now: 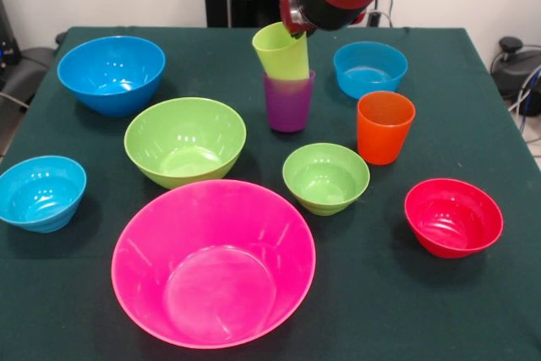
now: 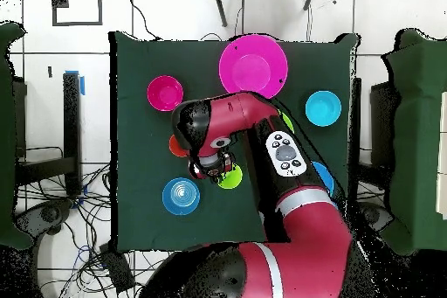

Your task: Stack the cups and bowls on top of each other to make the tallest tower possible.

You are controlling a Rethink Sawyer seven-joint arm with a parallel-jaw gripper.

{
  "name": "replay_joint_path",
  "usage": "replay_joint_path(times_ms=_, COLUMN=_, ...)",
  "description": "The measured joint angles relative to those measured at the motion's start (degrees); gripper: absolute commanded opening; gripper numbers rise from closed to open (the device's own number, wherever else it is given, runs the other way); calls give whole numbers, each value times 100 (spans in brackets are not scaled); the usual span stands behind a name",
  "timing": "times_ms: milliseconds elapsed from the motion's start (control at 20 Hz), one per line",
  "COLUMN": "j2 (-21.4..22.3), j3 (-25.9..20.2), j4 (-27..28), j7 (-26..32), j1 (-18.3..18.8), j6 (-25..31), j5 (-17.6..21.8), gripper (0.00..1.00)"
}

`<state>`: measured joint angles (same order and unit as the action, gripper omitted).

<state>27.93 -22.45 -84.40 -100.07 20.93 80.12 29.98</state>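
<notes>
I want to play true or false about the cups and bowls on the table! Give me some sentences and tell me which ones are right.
1. The lime green cup sits tilted in the top of the purple cup. True.
2. The orange cup is stacked inside the red bowl. False: it stands alone on the table, apart from that bowl.
3. The huge pink bowl has nothing in it. True.
4. All the bowls are piled into one tower. False: every bowl sits by itself on the cloth.
5. The small green bowl lies between the orange cup and the pink bowl. True.
6. The robot's tool is over the red bowl. False: it is at the lime green cup.
</notes>
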Motion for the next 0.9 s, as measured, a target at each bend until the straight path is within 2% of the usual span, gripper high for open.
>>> replay_joint_path(times_ms=900, j2=-56, j3=0, j4=1, j7=0, j1=-13, j6=0, j5=1, gripper=0)
